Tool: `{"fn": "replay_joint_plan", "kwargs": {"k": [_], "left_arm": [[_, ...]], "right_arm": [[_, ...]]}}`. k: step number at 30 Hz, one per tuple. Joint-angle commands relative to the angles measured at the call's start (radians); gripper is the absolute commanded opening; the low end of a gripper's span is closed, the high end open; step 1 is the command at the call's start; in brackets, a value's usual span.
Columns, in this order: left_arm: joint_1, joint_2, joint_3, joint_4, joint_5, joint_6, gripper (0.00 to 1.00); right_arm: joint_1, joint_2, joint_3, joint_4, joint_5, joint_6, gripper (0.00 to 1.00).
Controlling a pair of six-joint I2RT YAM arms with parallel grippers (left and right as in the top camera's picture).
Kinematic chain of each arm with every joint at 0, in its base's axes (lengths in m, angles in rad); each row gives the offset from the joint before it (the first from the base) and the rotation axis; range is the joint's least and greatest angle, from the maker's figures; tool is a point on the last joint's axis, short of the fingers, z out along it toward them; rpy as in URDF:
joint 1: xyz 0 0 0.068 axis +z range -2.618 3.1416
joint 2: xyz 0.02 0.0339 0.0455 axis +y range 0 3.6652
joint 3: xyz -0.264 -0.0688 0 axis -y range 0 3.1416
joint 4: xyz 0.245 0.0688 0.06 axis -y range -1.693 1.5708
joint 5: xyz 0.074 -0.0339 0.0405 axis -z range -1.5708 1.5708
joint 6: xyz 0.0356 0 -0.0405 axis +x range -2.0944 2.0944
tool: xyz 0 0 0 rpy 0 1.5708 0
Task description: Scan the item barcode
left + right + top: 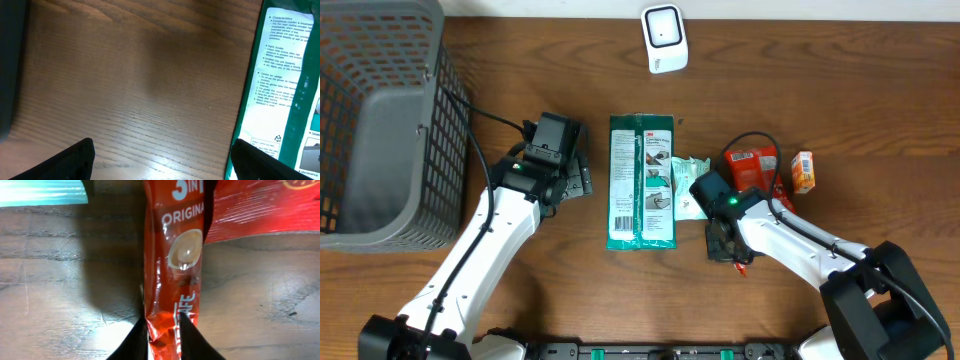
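A thin red coffee sachet (175, 265) marked "3 in 1 Original" lies lengthwise on the wood, and my right gripper (162, 325) is shut on its near end. From overhead, that gripper (725, 245) sits at the table's front right with a red scrap of the sachet (740, 264) showing beside it. No barcode shows on the sachet. The white scanner (663, 38) stands at the back centre. My left gripper (582, 180) hovers open over bare wood, just left of a long green package (641, 180). Nothing lies between its jaws (162, 150); the green package (285, 75) fills the right side.
A grey mesh basket (380, 120) fills the back left corner. A red pack (752, 168) and a small orange box (803, 171) lie right of the green package. A pale green packet (688, 185) sits between the green package and the red pack.
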Motion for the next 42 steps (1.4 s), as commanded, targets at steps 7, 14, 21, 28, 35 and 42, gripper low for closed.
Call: {"fn": "replay_joint_plan", "kwargs": {"k": [7, 14, 21, 28, 35, 42], "left_arm": [[0.003, 0.006, -0.005, -0.002, -0.008, -0.01, 0.88], [0.003, 0.006, -0.005, -0.003, -0.008, -0.01, 0.88], [0.002, 0.006, -0.005, -0.003, -0.008, -0.01, 0.88], [0.003, 0.006, -0.005, -0.003, -0.008, -0.01, 0.88], [0.003, 0.006, -0.005, -0.003, -0.008, -0.01, 0.88], [0.003, 0.006, -0.005, -0.003, -0.008, -0.01, 0.88]], "right_arm": [[0.001, 0.021, -0.016, -0.013, -0.01, -0.006, 0.25], [0.001, 0.019, 0.124, -0.159, -0.009, -0.045, 0.29], [0.001, 0.021, 0.121, -0.237, -0.009, -0.047, 0.29], [0.0, 0.021, 0.053, -0.174, -0.01, -0.057, 0.27], [0.0, 0.021, 0.053, -0.174, -0.01, -0.062, 0.27], [0.0, 0.022, 0.053, -0.137, -0.009, -0.059, 0.34]]}}
